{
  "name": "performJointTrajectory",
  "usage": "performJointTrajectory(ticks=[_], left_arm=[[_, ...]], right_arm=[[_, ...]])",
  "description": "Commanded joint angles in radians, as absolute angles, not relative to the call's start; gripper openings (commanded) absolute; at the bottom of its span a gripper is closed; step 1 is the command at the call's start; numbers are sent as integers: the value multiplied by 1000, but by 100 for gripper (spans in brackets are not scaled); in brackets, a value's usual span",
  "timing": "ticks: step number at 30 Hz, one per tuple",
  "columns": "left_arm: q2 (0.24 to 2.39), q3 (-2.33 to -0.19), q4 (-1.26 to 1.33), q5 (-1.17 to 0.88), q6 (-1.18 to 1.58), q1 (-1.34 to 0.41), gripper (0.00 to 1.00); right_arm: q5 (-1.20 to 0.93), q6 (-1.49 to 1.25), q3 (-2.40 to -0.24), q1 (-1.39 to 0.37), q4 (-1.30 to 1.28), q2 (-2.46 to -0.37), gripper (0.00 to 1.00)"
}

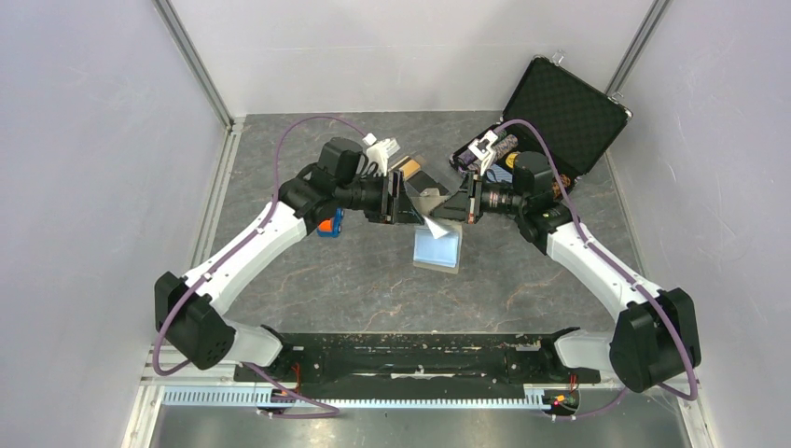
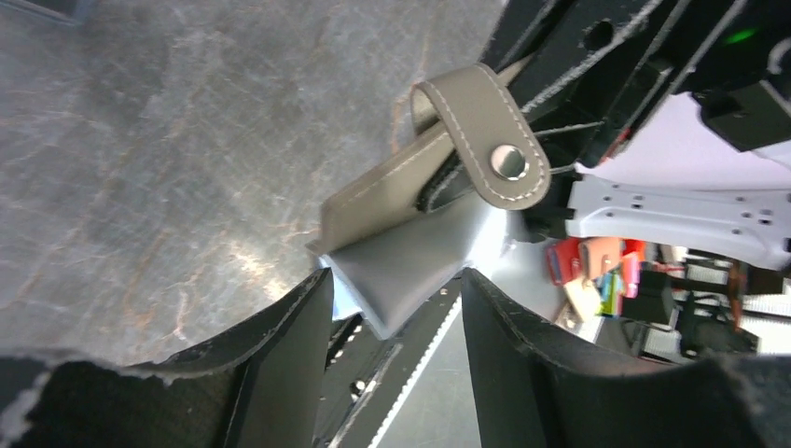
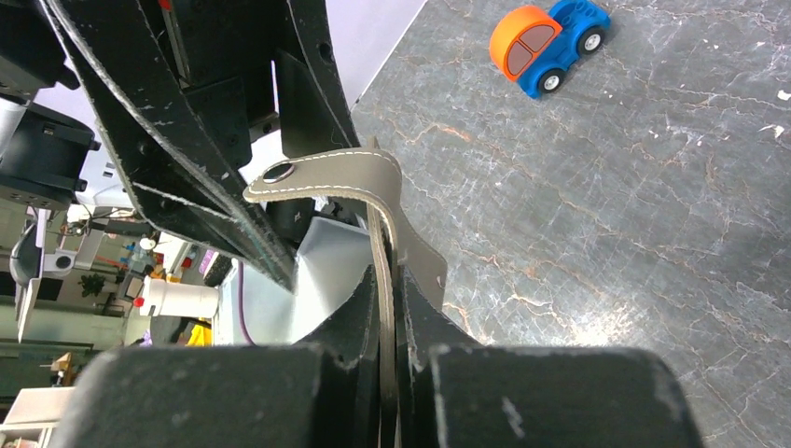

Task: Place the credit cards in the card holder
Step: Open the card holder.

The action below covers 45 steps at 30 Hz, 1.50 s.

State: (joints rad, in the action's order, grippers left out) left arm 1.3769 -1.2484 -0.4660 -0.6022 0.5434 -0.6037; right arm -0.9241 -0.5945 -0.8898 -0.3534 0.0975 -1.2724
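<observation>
small flat grey-taupe fold-over card holder [image 1: 431, 201] is held off the grey marbled tabletop [image 1: 354, 280], its clear plastic card sleeves hanging open below the grippers. right gripper [image 3: 387, 313] is clamped tight on the edge of its taupe panel; the strap with the round metal snap [image 3: 278, 171] curls free above the fingers. left gripper [image 2: 395, 275] faces it from the holder's left, jaws standing apart, with a corner of the holder's pale blue-grey inner flap [image 2: 401, 271] reaching between the fingertips, not pinched. credit cards [image 1: 417, 172], one orange-tan and one black, lie beyond the holder, partly hidden by the left gripper. blue-and-orange toy car [image 1: 328, 224] is left of the holder. open black poker-chip briefcase [image 1: 564, 107] is well beyond the holder, to its right.
</observation>
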Motion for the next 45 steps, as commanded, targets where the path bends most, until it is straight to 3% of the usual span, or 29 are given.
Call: performJointTrajectory(ticks=[1,10,22,26,36,39,45], left_arm=[[1406,-1341,-626,-516,386,-611,59],[1425,-1362,-672,-397,358,-618,60],[1395,-1173,-302,-627,504,-586,65],[1374,-1089,-107,-736,595,-549,61],[1370,-1042,64,-846,640,-537,57],[1368,-1023,130,-877,677,-535,52],[1358,-1010,160,-902,704,-534,20]], right_arm=[[-945,-617,-931,-353,124,-1277,0],[-952,-621,-932,-353,123,-1283,0],[-995,-704,-920,-353,214,-1274,0],[-1007,-765,-899,-353,295,-1269,0],[-1026,-946,-815,-353,537,-1259,0],[-1023,-944,-809,-353,538,-1257,0],[-1009,-941,-805,-353,538,-1259,0]])
